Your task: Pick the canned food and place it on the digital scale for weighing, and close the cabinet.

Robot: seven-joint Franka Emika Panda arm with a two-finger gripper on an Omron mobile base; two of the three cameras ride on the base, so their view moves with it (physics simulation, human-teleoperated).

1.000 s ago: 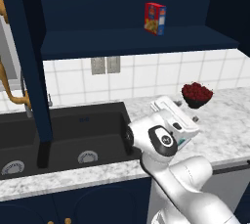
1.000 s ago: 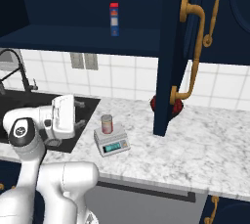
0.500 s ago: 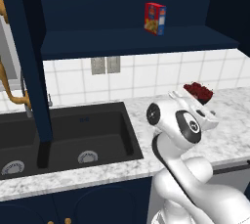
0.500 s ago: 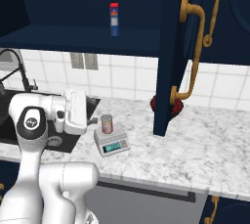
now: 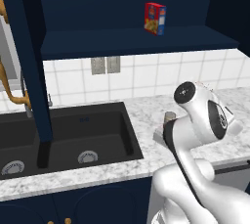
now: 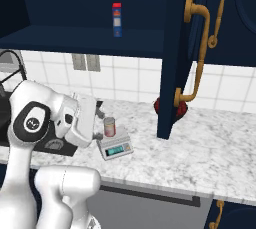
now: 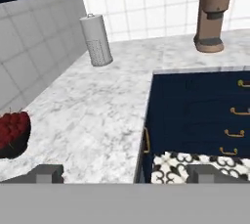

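The canned food point(image 6: 109, 126), with its red-and-cream label, stands upright on the digital scale point(image 6: 116, 148) on the marble counter; its top also peeks past my arm point(image 5: 169, 117). My gripper point(image 6: 99, 107) hangs up high, nearer the cameras than the can, apart from it. In the hand view my gripper point(image 7: 127, 174) is open, its fingertips point(image 7: 46, 173) wide apart with nothing between them. The navy cabinet stands open: one door point(image 6: 175, 48) with a brass handle point(image 6: 197, 53) juts out on the right, the other door point(image 5: 27, 52) on the left.
A red and yellow box point(image 5: 155, 18) sits on the cabinet shelf. A bowl of red fruit point(image 7: 12, 137) lies behind the open right door. The black sink point(image 5: 73, 137) is to the left. A paper towel roll point(image 7: 97, 39), a brown appliance point(image 7: 212, 20) and navy drawers point(image 7: 205, 115) lie further along.
My arm has swung rightward and the hand has shifted from the sink side toward the can. The can has stayed on the scale and both doors are still open.
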